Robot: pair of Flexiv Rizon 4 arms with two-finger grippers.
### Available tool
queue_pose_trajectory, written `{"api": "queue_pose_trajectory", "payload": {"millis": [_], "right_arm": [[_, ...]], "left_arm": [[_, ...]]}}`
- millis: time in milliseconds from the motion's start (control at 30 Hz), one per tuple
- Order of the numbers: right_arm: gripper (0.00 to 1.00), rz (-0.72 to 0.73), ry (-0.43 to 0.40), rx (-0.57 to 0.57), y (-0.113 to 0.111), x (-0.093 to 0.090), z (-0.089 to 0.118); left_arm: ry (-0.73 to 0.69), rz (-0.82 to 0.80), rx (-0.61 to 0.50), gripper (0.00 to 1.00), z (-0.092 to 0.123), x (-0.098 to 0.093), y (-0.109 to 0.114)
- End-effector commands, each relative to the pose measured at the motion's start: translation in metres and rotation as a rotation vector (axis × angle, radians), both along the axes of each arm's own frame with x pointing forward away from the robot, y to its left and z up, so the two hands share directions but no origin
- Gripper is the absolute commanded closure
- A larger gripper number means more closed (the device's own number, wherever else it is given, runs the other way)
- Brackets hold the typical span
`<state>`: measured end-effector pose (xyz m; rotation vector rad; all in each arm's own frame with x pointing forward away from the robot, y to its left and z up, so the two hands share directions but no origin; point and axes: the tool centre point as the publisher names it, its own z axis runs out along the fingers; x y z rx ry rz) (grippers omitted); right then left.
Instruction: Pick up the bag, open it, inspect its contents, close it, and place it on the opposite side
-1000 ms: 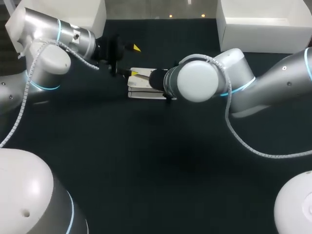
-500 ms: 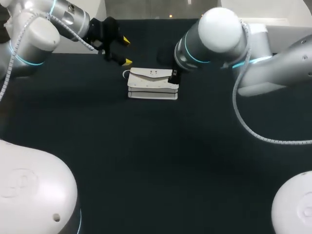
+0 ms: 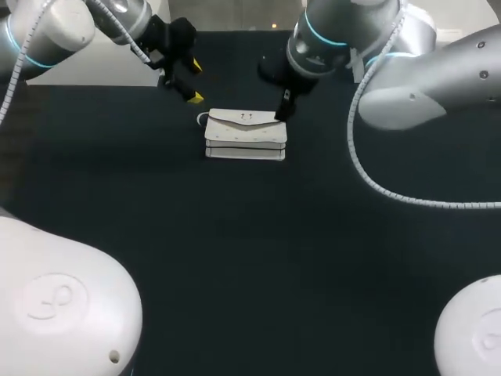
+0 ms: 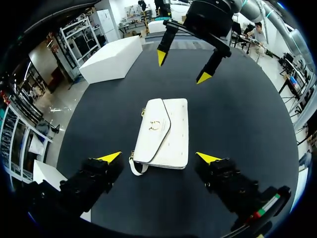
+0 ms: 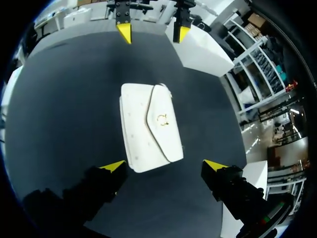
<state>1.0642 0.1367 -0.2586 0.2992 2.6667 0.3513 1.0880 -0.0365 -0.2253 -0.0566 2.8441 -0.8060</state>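
left tool (image 3: 193, 82), right tool (image 4: 182, 67) — bag (image 3: 245, 135) between

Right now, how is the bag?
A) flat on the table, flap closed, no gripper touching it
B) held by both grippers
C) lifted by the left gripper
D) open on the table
A: the bag lies flat on the table with its flap down; the left gripper and the right gripper are open and apart from it.

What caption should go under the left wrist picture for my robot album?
A closed white handbag lies on the dark table between the open left gripper and the open right gripper.
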Motion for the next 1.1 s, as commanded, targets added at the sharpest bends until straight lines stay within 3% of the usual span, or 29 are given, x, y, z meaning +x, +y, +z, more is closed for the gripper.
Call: {"api": "queue_pose_trajectory", "payload": {"millis": [33,267,300,533,633,800,933,1000,1100], "right_arm": [[0.00,0.013,0.056,-0.001,0.002,0.003,0.002],[0.00,-0.020,0.077,0.018,0.001,0.005,0.003],[0.00,-0.114,0.149,0.033,0.000,0.011,0.005],[0.00,-0.499,0.376,0.129,-0.012,0.021,0.009],[0.00,-0.636,0.439,0.197,-0.017,0.020,0.012],[0.00,-0.899,0.458,0.287,-0.022,0.016,0.014],[0.00,-1.134,0.582,0.374,-0.029,0.012,0.006],[0.00,-1.196,0.645,0.379,-0.033,0.010,-0.002],[0.00,-1.196,0.645,0.379,-0.033,0.010,-0.002]], "left_arm": [[0.005,0.000,0.013,0.00,0.001,0.001,-0.001],[0.032,0.032,0.015,0.00,0.000,0.003,-0.005],[0.083,0.087,0.014,0.00,-0.001,0.003,-0.009],[0.443,0.470,-0.040,0.00,0.008,-0.004,-0.010],[0.562,0.617,-0.059,0.00,0.010,-0.009,-0.009],[0.718,0.847,-0.145,0.00,0.008,-0.014,-0.008],[0.811,0.940,-0.210,0.00,0.001,-0.017,-0.003],[0.796,0.966,-0.194,0.00,-0.001,-0.019,-0.003],[0.796,0.966,-0.194,0.00,-0.001,-0.019,-0.003]]}}
